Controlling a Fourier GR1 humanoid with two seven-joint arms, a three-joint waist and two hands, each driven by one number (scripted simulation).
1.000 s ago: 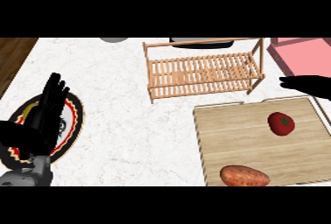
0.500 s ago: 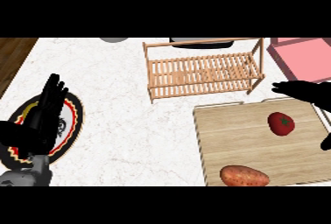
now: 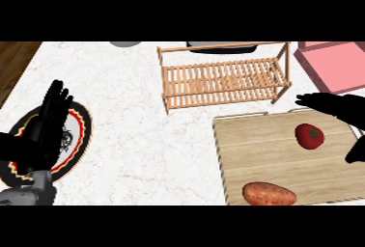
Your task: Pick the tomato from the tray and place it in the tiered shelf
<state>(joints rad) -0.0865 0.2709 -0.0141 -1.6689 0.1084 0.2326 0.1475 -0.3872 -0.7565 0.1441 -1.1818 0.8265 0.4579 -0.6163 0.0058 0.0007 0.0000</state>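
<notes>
Head view, left to right. Left hand (image 3: 50,120): resting, fingers straight, over a plate (image 3: 84,140). Shelf (image 3: 224,79): nothing in it. Tomato (image 3: 309,135): not yet picked, lying on tray (image 3: 264,154) between spread fingers and thumb of right hand (image 3: 342,108). Versus half a second ago: right hand further over tray, nearer tomato.

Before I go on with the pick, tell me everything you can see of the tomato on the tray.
The tomato is round, glossy red, with a small dark green stem patch on top. It looks whole. It sits on the light wooden tray, in its upper right part, well apart from the sweet potato near the tray's front edge. The open right hand arches around its right side, fingers above and thumb below, not yet touching it.
</notes>
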